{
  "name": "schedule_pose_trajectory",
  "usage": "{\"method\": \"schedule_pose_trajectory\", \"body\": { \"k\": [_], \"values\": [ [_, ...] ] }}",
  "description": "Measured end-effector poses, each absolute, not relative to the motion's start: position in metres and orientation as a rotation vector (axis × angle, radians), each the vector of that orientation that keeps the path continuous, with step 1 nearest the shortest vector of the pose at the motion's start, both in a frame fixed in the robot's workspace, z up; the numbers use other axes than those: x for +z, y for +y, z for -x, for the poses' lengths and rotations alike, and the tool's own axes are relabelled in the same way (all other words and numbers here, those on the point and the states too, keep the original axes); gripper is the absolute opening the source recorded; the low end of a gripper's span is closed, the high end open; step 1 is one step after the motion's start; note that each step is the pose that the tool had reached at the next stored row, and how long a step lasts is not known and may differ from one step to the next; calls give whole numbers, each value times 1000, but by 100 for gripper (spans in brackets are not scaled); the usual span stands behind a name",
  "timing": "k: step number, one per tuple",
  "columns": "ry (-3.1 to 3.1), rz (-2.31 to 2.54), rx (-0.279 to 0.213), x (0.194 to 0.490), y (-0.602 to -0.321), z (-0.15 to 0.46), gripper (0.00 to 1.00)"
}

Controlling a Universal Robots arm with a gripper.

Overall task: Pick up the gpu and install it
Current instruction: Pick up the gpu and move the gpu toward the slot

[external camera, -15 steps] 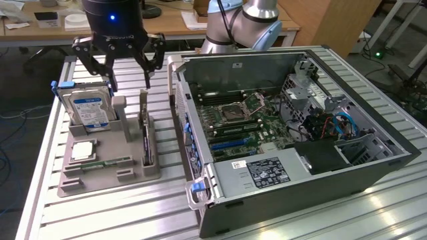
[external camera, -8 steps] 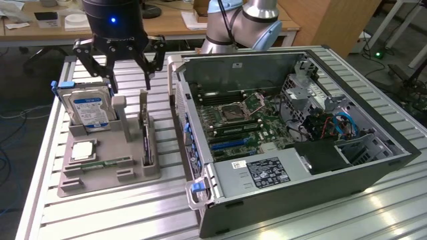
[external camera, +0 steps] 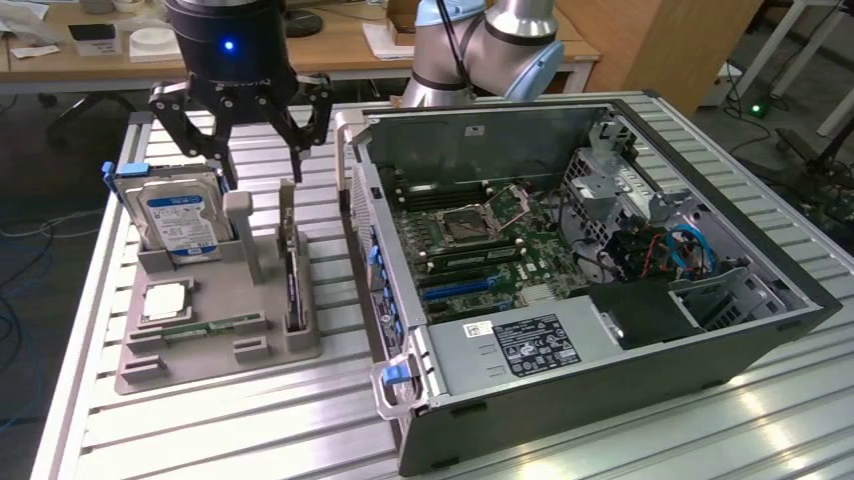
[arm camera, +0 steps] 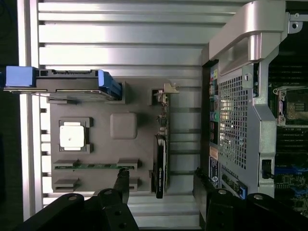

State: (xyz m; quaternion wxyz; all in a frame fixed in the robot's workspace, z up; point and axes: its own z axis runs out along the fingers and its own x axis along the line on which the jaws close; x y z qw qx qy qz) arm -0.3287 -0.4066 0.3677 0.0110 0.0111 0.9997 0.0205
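Hovering gripper (external camera: 260,150) over grey holder tray (external camera: 200,350) near table's edge, fingers (external camera: 302,125) spread wide, empty, straddling gpu (external camera: 291,270); card stands on edge in tray slot, top edge exposed for grasp, open computer case (external camera: 561,420) beside.

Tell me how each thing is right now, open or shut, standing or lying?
Black robot gripper: open, empty, above the grey plastic holder.
Thin dark gpu card: standing on edge in the holder, ungrasped.
Silver hard drive with blue label: upright in holder.
Square silver processor chip: lying flat.
Narrow green memory stick: standing on edge in holder.
Dark metal computer case: side open.
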Motion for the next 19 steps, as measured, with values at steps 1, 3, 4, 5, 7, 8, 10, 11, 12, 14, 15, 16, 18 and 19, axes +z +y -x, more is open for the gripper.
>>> {"method": "schedule_pose_trajectory", "body": {
  "k": [1,3,4,5,7,8,10,11,12,14,15,16,18,19],
  "values": [
    [3119,-35,64,367,-407,328,65],
    [3119,-35,64,367,-407,327,65],
    [3119,-35,64,366,-407,326,65],
    [3119,-35,64,366,-407,326,65],
    [3119,-31,64,366,-408,326,65],
    [3119,-28,64,365,-408,326,65],
    [3119,-24,64,364,-408,326,65],
    [3119,-23,64,364,-408,326,65],
    [3119,-21,64,363,-408,326,65],
    [3119,-14,64,361,-408,326,65],
    [3119,-11,64,361,-409,326,65],
    [3119,-7,64,360,-409,326,65],
    [3120,-3,64,359,-409,326,65],
    [3119,-2,64,358,-409,326,65]
  ]
}}
